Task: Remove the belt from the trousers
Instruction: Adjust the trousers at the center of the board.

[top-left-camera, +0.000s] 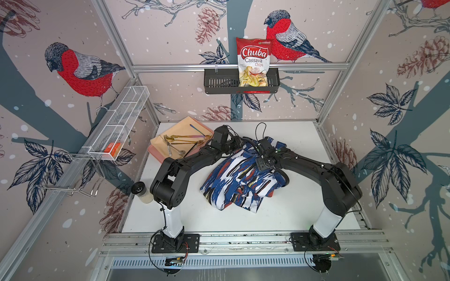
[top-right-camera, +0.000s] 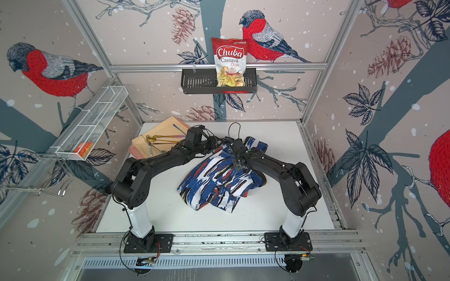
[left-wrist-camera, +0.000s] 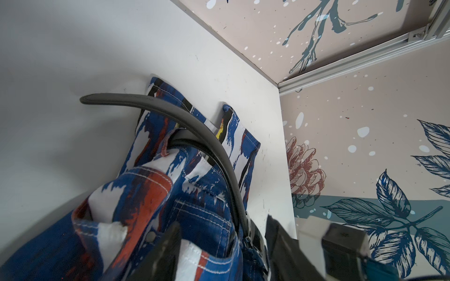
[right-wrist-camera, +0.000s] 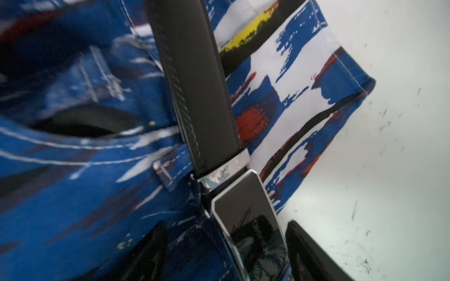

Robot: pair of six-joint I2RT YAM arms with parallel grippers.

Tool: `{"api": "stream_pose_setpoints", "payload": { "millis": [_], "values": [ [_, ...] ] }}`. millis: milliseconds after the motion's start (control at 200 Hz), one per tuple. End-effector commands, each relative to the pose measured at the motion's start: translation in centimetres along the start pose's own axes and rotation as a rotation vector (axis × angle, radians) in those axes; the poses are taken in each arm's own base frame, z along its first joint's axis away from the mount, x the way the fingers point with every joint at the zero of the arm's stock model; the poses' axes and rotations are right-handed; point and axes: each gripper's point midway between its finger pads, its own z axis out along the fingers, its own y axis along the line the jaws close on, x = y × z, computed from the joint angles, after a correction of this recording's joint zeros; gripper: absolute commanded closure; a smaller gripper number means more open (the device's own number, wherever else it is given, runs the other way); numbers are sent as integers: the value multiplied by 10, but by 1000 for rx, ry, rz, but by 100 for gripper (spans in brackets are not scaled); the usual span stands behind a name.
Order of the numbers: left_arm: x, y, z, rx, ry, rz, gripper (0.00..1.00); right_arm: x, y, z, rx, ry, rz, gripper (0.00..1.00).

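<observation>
The long black leather belt point(left-wrist-camera: 194, 126) with its silvery metal buckle point(right-wrist-camera: 248, 214) is threaded through the loops of the blue, white and red printed cotton trousers point(top-left-camera: 241, 180) on the white table point(top-left-camera: 299, 209). Your right gripper point(right-wrist-camera: 226, 253) straddles the buckle, jaws apart; whether the left gripper point(left-wrist-camera: 219, 245) pinches the waistband, I cannot tell. If you pull without holding the cloth, I think the trousers could slide toward the bird-printed walls point(top-left-camera: 389, 97).

White table point(top-left-camera: 287, 209), trousers point(top-left-camera: 233, 180), tray point(top-left-camera: 158, 146)

belt point(right-wrist-camera: 194, 97) black, silvery buckle point(right-wrist-camera: 248, 219) between right jaws, strap still threaded through loops; trousers point(top-left-camera: 241, 180) crumpled under both jaws.
</observation>
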Motion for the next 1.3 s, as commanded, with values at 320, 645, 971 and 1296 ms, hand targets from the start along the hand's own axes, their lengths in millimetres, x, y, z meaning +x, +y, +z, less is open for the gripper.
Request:
{"api": "stream_pose_setpoints", "payload": {
  "millis": [320,645,971,1296],
  "values": [
    [-1,-10,4,47,-10,-4,43,5,-35,18,125,53,10,82],
    [-14,-26,2,-113,13,159,45,-47,19,-35,-365,-103,220,100],
    [-18,-16,5,-345,70,240,48,-44,95,-60,-696,-74,413,100],
    [2,-1,18,-366,102,210,49,-14,111,-39,-666,-14,392,100]
  ]
}}
